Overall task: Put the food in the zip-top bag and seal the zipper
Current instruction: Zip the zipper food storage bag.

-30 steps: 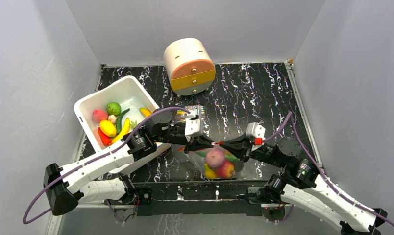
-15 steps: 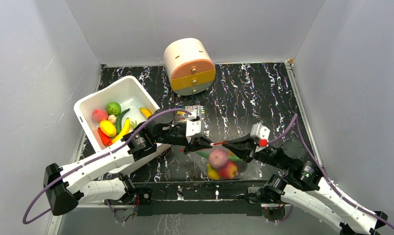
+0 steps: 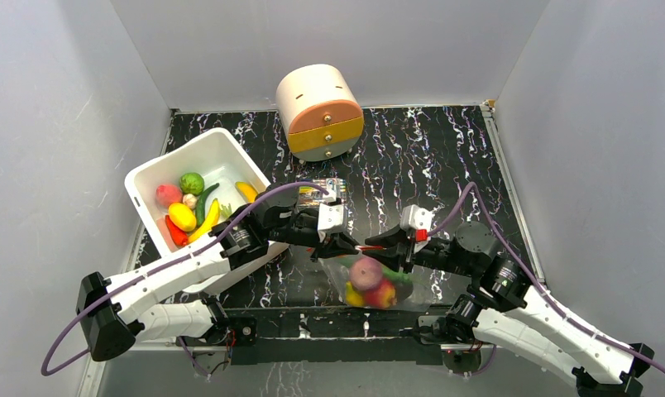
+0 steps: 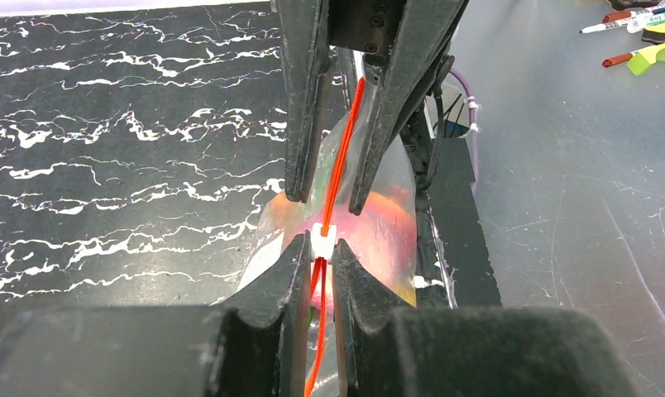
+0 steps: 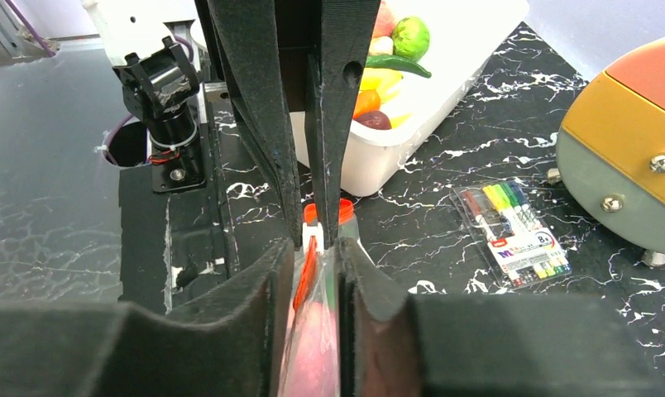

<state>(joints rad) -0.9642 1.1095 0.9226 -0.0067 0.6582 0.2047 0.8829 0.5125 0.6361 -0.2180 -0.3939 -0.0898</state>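
Top external shows clear zip-top bag (image 3: 339,279) holding food (image 3: 367,271)

Bright, even light; soft shadows, foreground slightly blurred.

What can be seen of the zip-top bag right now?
The zip-top bag is clear, crinkly plastic, holding toy food: a pink-purple round piece, a red one, yellow and green bits. Its red-orange zipper runs taut along the top, with a small white slider. The left gripper pinches the strip by the slider; the right gripper straddles it, jaws slightly apart. The bag hangs below the strip; whether its bottom rests on anything is unclear.
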